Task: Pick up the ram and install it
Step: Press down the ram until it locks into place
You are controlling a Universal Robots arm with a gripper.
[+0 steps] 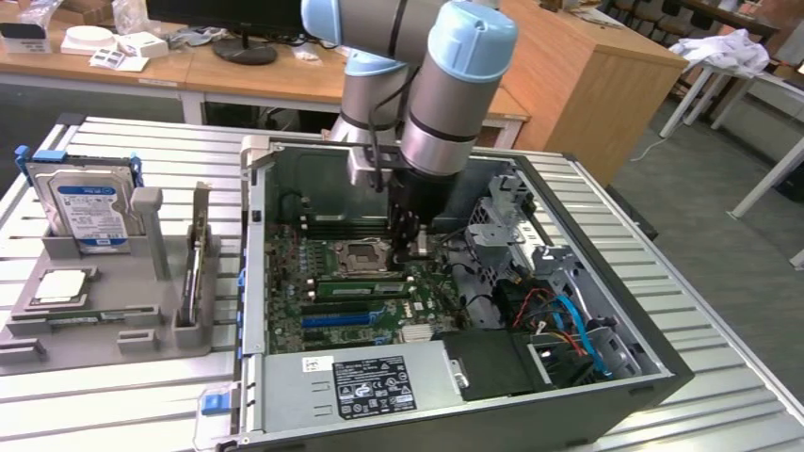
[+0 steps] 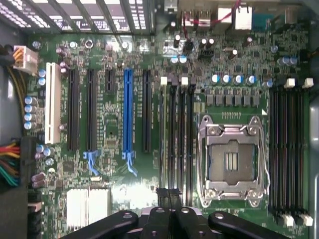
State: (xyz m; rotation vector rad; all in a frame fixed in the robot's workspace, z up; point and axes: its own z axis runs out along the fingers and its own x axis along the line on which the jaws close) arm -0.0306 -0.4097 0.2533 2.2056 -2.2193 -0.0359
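Shut gripper (image 2: 168,199) above motherboard (image 2: 114,124)

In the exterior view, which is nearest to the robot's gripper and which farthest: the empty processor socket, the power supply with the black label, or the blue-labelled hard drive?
1. Processor socket: on the motherboard, just toward the exterior view's left of the gripper.
2. Power supply: at the near end of the case, below the gripper in the picture.
3. Hard drive: outside the case, standing in the grey holder at the exterior view's far left.
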